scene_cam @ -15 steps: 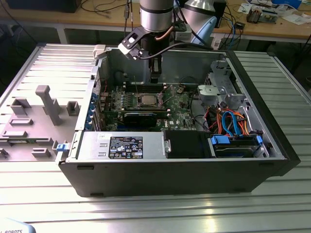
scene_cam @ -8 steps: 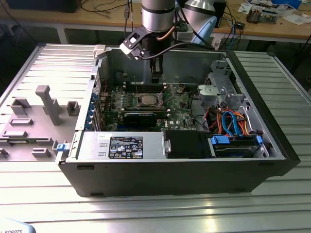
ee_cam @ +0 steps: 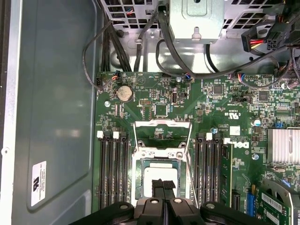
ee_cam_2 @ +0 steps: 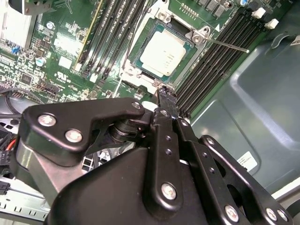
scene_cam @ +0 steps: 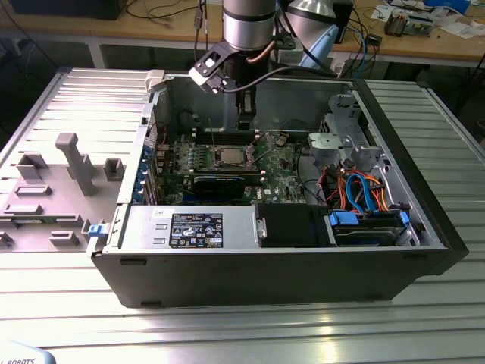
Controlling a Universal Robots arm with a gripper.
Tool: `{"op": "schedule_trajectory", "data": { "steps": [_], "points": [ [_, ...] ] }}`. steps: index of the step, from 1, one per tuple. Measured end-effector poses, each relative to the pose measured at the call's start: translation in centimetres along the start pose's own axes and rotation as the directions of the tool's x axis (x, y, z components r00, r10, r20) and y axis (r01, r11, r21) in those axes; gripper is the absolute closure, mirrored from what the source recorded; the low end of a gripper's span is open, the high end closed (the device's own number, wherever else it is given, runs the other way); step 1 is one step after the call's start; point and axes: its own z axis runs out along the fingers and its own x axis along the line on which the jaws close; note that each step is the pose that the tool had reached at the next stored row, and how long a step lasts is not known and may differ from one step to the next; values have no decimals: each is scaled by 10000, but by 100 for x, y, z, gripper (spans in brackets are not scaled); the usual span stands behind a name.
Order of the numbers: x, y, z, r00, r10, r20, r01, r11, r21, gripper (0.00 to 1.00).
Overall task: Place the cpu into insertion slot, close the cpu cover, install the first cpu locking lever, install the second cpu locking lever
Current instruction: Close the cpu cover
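Pointing down, the arm (scene_cam: 246, 23) holds closed fingers (ee_cam: 160, 190) over the cpu (ee_cam_2: 163, 50).

Your table (scene_cam: 227, 334) — ribbed silvery metal slats, soft glare on near edge. Grey moulded fixture blocks (scene_cam: 76, 163) sit on it at exterior view's left. Behind, you have wooden workbench (scene_cam: 61, 29) across back — loose cables (scene_cam: 163, 11) and papers (scene_cam: 462, 29) on top, dark shadow beneath.
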Motion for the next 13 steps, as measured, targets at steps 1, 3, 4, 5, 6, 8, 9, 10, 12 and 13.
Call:
{"op": "schedule_trajectory", "data": {
  "steps": [1, 3, 4, 5, 6, 8, 9, 10, 12, 13],
  "points": [
    [0, 7, 0, 10000, 0, 0, 0, 10000, 0, 89],
    [0, 14, 0, 10000, 1, 0, -1, 10000, 0, 89],
    [0, 15, 1, 10000, -1, 0, 1, 10000, 0, 89],
    [0, 15, 1, 10000, 0, 0, 0, 10000, -1, 89],
    [0, 16, 1, 10000, 0, 0, 0, 10000, 0, 89],
    [-1, 22, 1, 10000, -2, -1, 2, 10000, 0, 89],
    [-1, 27, 1, 10000, 0, -1, 0, 10000, -1, 89],
    [-1, 33, 1, 10000, -1, 0, 1, 10000, 0, 89],
    [-1, 41, 2, 10000, -1, 0, 1, 10000, 0, 89],
    [-1, 45, 2, 10000, 0, 0, 0, 10000, 0, 89]
  ]
}}
